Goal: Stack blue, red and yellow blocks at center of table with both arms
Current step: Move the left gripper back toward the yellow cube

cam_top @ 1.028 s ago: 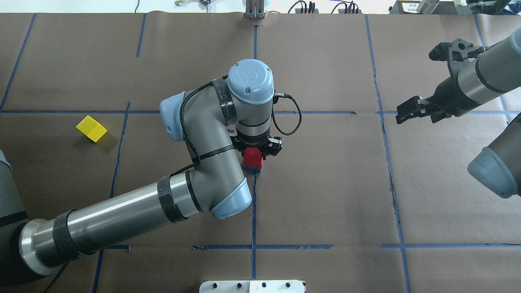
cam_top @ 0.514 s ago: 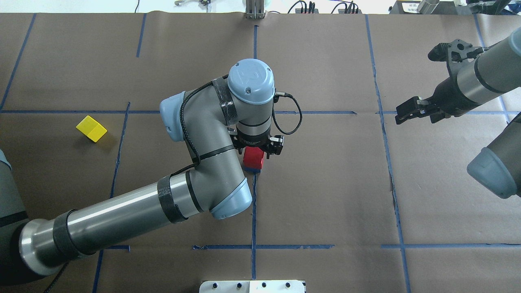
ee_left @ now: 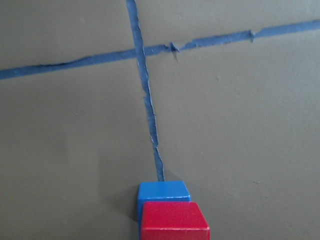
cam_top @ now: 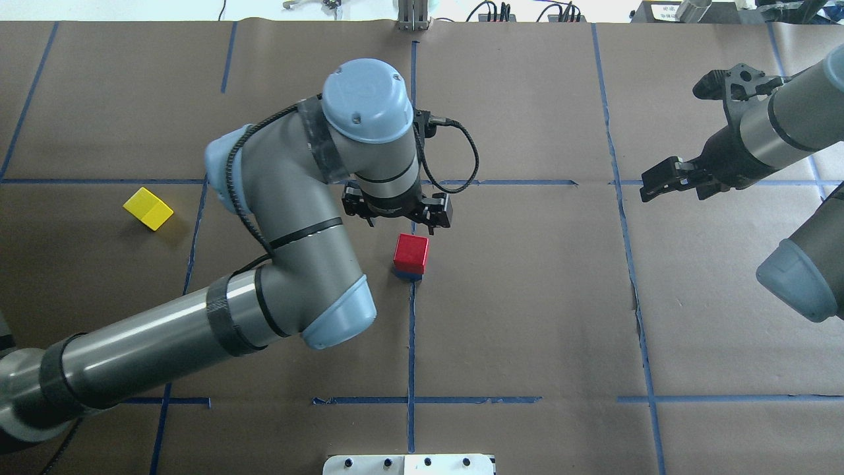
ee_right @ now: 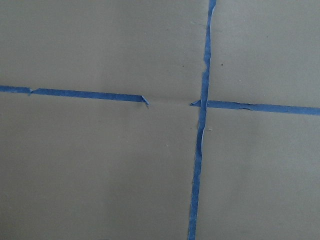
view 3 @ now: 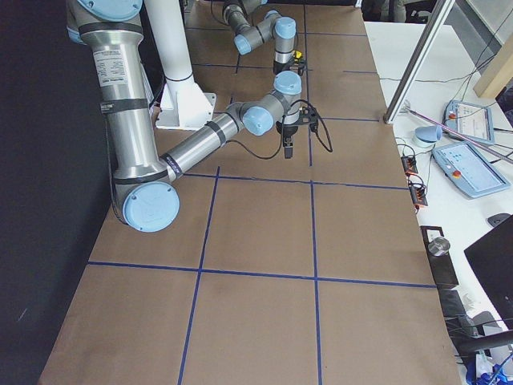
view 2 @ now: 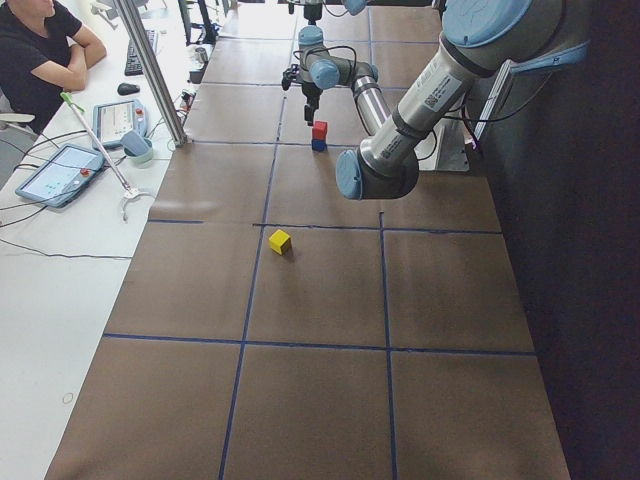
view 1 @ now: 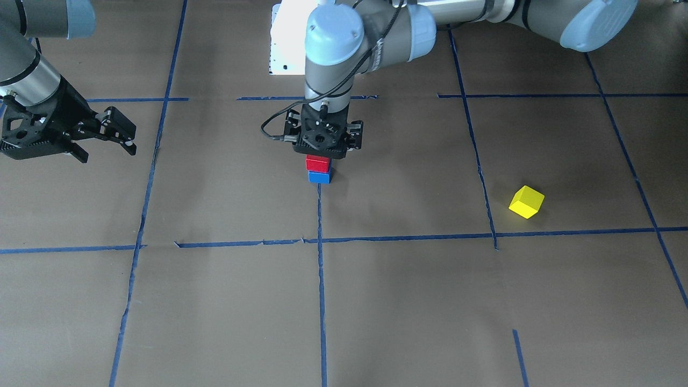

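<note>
- The left gripper (cam_top: pixel 397 219) hovers spread and empty over the red block (cam_top: pixel 411 252), which sits on the blue block (view 1: pixel 320 177) at the tabletop's centre. A low sideways swing could topple both.
- The yellow block (cam_top: pixel 148 208) lies far left, turned askew, so a misaligned grasp could skid it.
- The right gripper (cam_top: pixel 661 179) hangs open and empty at the right.

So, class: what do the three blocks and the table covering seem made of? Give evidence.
Red block, blue block and yellow block: likely painted wood or hard plastic; crisp edges, flat even colour. Table covering: apparently matte brown paper, faintly creased; blue tape lines on it.
</note>
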{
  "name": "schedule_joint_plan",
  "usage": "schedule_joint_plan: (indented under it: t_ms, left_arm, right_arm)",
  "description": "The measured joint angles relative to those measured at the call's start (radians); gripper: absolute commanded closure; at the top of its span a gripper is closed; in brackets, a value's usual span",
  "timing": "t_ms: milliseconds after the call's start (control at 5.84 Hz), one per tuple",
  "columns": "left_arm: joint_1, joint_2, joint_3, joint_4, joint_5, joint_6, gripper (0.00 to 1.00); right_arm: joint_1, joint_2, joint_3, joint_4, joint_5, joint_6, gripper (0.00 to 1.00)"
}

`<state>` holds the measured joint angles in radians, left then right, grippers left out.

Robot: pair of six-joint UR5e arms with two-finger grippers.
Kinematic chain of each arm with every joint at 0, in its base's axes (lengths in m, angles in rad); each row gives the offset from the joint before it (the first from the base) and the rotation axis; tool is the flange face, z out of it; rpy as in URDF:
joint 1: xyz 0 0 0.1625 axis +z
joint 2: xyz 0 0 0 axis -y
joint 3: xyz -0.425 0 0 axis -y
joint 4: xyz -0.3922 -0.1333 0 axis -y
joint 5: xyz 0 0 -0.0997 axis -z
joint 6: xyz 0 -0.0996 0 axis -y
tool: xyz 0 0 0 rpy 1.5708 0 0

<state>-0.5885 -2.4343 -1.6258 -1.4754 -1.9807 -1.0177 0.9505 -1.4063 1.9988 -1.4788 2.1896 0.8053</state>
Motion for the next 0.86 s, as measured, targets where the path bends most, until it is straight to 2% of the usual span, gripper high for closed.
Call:
schedule_joint_plan:
  t_ms: [171,514,856]
  left_arm:
    - [-0.034,0.088,-0.092,-0.003,-0.003,0.022,0.0]
    - [-0.112,0.295,-0.227,-0.013,-0.008,0.251,0.0]
    - [-0.217,0.441,-0.239,-0.015,-0.035,0.52,0.0]
  right_arm:
    - [0.0,0.0,0.0,0.0,-0.002,0.0,0.0]
    - [-0.004,0.0,0.0,0.0,-0.004,0.0,0.0]
    - [-0.012,0.0,-0.002,0.0,-0.005,0.001,0.0]
